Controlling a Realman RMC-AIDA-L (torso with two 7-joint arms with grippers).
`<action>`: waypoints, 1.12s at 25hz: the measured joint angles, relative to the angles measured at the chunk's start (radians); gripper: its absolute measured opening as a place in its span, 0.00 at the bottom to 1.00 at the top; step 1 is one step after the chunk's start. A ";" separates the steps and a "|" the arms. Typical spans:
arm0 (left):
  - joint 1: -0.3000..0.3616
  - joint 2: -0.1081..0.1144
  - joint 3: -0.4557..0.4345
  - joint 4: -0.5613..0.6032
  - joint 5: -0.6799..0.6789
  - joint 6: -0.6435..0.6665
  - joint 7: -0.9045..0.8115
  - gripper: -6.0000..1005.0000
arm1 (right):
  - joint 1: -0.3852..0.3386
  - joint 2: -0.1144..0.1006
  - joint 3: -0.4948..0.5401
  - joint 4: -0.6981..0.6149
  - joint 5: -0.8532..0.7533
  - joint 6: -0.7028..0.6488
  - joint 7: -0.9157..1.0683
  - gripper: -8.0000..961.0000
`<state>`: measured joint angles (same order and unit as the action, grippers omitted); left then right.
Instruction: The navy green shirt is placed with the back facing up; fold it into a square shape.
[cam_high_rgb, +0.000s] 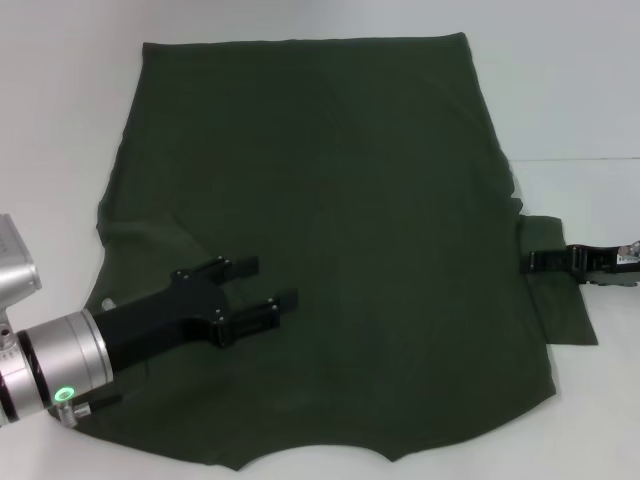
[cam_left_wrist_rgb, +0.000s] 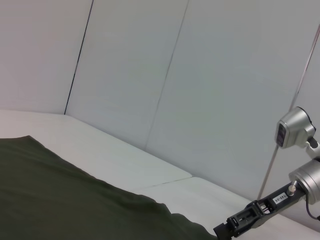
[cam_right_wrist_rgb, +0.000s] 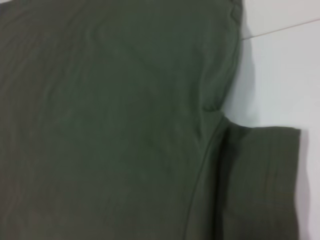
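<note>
Across the white table (cam_high_rgb: 60, 120) the navy green shirt (cam_high_rgb: 330, 200) lies flat. Over its left shoulder hovers the left gripper (cam_high_rgb: 262, 290), jaws released; the right gripper (cam_high_rgb: 540, 262) sits at the right sleeve, jaws unclear. Folding looks barely begun; next, pinch the sleeve edges.

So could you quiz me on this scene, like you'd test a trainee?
1. True or false: the left hand is over the shirt.
2. Which sleeve still sticks out flat on the table? A) the robot's left B) the robot's right
3. Fill in: the right hand is at the shirt's ___.

Key: 1 true; 2 B; 3 sleeve.
</note>
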<state>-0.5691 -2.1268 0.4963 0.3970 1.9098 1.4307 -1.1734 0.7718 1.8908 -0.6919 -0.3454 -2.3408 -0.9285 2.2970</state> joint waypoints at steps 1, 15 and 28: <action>-0.001 0.000 0.000 0.000 0.000 -0.001 0.000 0.83 | 0.000 0.000 0.002 -0.001 0.006 -0.006 0.000 0.98; -0.005 -0.001 -0.005 0.000 0.000 -0.014 0.000 0.83 | -0.002 -0.010 -0.005 -0.002 0.053 -0.034 -0.007 0.97; -0.005 -0.001 -0.006 0.000 -0.002 -0.013 0.000 0.83 | 0.002 -0.014 -0.011 0.010 0.044 -0.069 0.017 0.95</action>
<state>-0.5737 -2.1276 0.4908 0.3973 1.9082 1.4172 -1.1735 0.7741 1.8772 -0.7030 -0.3358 -2.2965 -0.9974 2.3137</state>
